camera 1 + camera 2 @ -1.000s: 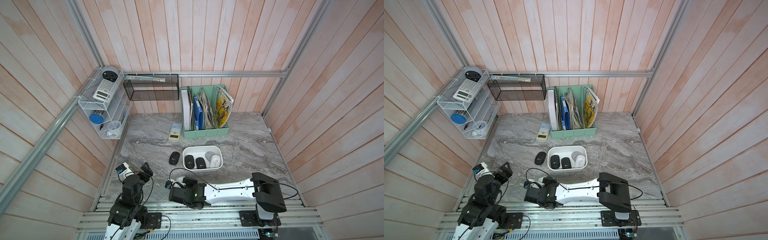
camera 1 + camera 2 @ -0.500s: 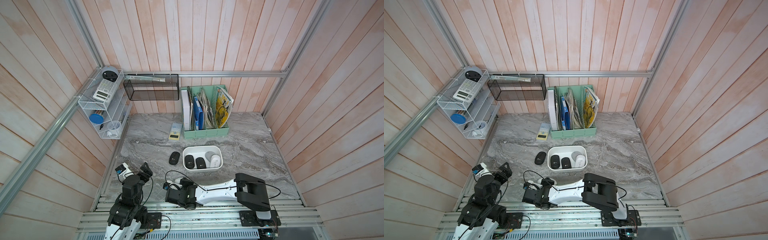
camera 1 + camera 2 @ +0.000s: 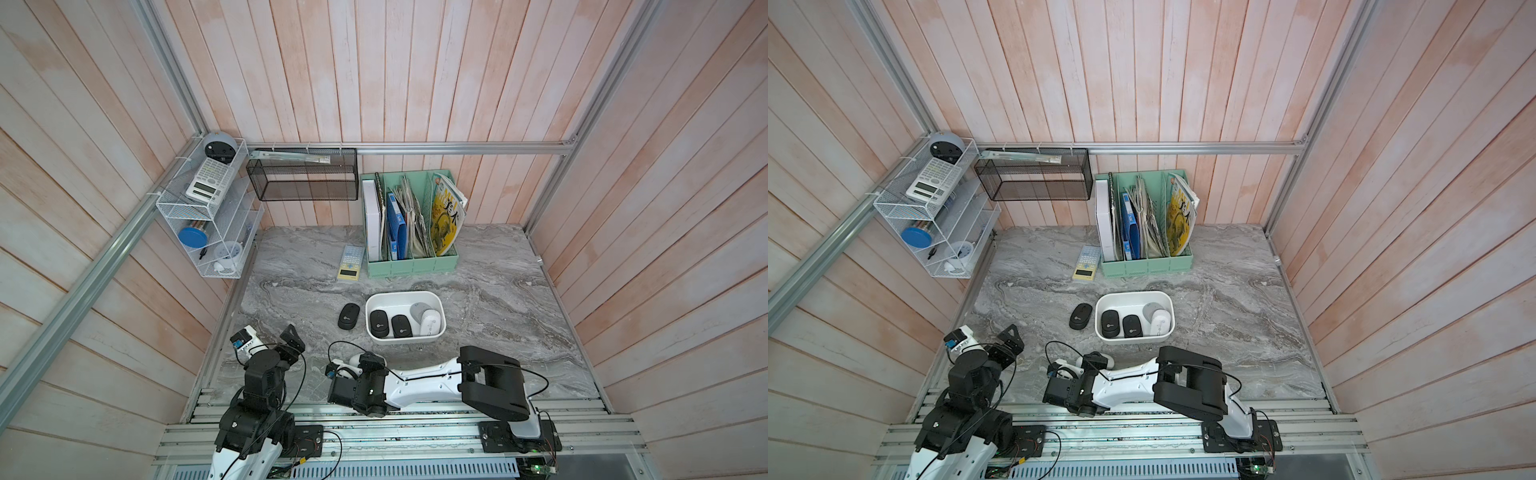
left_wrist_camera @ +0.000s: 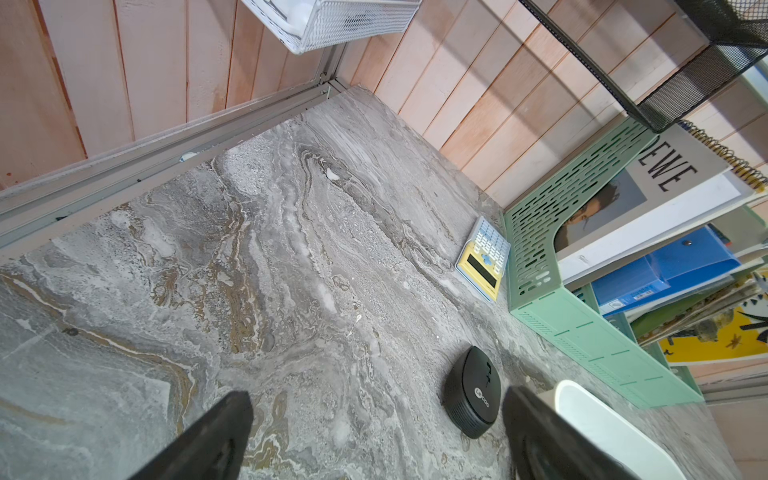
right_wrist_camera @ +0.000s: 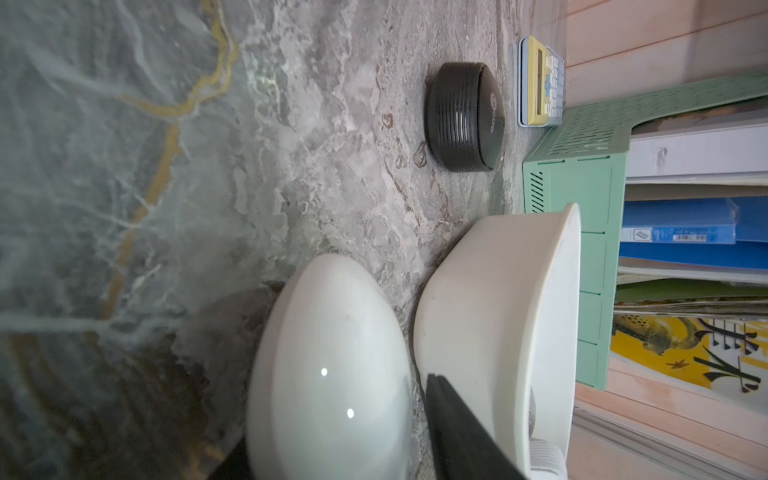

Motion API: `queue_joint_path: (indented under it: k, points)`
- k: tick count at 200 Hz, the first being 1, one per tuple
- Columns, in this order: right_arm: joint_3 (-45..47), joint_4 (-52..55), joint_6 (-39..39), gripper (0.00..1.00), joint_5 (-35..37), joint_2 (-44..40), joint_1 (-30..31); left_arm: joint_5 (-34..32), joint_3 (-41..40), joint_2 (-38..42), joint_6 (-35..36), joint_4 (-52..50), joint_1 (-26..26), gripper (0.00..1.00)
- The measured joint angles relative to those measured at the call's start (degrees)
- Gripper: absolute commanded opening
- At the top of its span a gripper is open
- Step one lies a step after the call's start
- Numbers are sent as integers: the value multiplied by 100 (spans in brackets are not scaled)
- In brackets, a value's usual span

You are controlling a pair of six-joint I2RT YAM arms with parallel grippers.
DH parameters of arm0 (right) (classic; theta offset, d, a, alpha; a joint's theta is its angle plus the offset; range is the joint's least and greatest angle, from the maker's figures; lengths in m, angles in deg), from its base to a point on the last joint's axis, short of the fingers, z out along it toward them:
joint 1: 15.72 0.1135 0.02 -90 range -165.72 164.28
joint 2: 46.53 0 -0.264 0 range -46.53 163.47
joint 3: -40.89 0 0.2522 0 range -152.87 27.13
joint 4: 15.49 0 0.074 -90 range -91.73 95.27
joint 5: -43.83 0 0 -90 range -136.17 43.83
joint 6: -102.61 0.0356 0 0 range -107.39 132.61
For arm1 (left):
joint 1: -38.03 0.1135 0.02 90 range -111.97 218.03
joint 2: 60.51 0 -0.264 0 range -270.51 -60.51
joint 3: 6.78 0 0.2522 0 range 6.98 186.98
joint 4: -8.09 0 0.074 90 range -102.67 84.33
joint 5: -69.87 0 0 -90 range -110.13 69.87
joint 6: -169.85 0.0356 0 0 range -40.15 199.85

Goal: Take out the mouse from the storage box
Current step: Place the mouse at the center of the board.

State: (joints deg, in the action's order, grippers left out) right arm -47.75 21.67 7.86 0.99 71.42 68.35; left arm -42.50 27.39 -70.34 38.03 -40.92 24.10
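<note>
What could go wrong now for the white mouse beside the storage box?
1. One finger of the right pincer sits in the narrow gap between the white mouse and the storage box; pulling back askew may shove either one.
2. The mouse is glossy and rounded; if the pincer is not open wide enough, it might drag the mouse along.

The right arm (image 3: 419, 380) is folding at the elbow: the black elbow link (image 3: 490, 386) is sliding along the front rail (image 3: 415, 420) toward the robot's left, and the wrist is shifting with it. The right gripper (image 3: 354, 365) is easing its jaws apart around the white mouse (image 5: 328, 365), just in front of the storage box (image 5: 478, 311).
</note>
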Motion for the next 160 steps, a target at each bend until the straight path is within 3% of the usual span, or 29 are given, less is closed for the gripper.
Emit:
queue_joint_path:
  k: [41,88,160]
  points:
    - [17,-4,57,77,-114,-35,39,0,0,0,0,0,0,100]
    - [50,61,179,87,-225,-240,144,2,0,0,2,2,0,100]
    - [201,254,350,91,-201,-780,363,33,0,0,7,7,0,100]
